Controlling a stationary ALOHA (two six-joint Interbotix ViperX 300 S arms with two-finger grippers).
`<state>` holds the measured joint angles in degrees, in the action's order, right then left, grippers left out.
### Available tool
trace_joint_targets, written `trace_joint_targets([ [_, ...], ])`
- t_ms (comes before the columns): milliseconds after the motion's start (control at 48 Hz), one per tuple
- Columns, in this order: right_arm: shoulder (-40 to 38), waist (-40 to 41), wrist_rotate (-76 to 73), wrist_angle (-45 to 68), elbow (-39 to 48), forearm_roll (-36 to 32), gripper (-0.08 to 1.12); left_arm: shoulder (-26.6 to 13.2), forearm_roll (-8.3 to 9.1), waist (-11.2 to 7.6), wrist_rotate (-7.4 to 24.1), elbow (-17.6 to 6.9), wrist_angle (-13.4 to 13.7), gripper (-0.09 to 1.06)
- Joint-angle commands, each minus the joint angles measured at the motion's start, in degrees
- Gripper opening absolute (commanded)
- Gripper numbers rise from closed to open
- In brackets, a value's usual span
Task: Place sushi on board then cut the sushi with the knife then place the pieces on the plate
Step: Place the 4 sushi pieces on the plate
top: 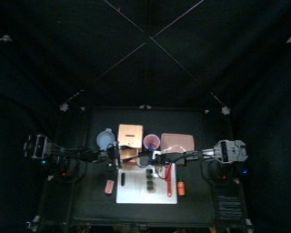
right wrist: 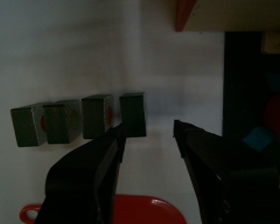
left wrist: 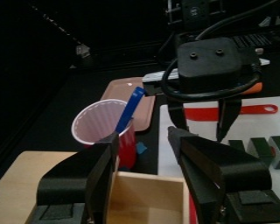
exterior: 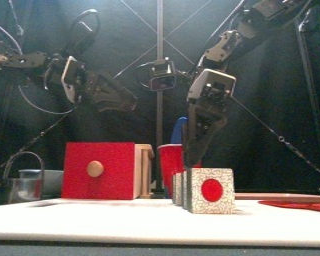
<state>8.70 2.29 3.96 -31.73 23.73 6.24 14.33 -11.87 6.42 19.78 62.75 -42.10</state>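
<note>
Sushi roll [exterior: 203, 190] on white board [top: 134, 196], near centre, dark blocks in row with red end facing front. Right gripper [right wrist: 149, 131] hangs just above, jaws apart, empty; lined up to drop on one block, I'd judge. Red knife [left wrist: 241, 110] lies on board beside it. Farther: red cup [left wrist: 105, 122] holding blue knife [left wrist: 129, 109], pink tray [left wrist: 122, 87] free for pieces. Left gripper [left wrist: 143, 140] over wooden box [left wrist: 25, 175], jaws apart, clear of work.
</note>
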Motion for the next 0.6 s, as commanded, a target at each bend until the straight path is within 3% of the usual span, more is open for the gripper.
trace_joint_targets([
  [21,-0.7,-0.09,0.09,0.62,-1.23,0.18,0.83,1.93,-0.09,0.88,-0.09,0.44,-0.53,0.85],
  [375,1.93,-0.53,-0.7,0.62,-1.49,0.18,0.8,2.55,-0.53,0.97,-0.26,1.85,-0.53,0.85],
  [604,-0.09,-0.62,-1.23,0.0,-1.58,0.26,0.53,2.55,-1.41,0.97,-0.09,2.37,-0.44,0.85],
])
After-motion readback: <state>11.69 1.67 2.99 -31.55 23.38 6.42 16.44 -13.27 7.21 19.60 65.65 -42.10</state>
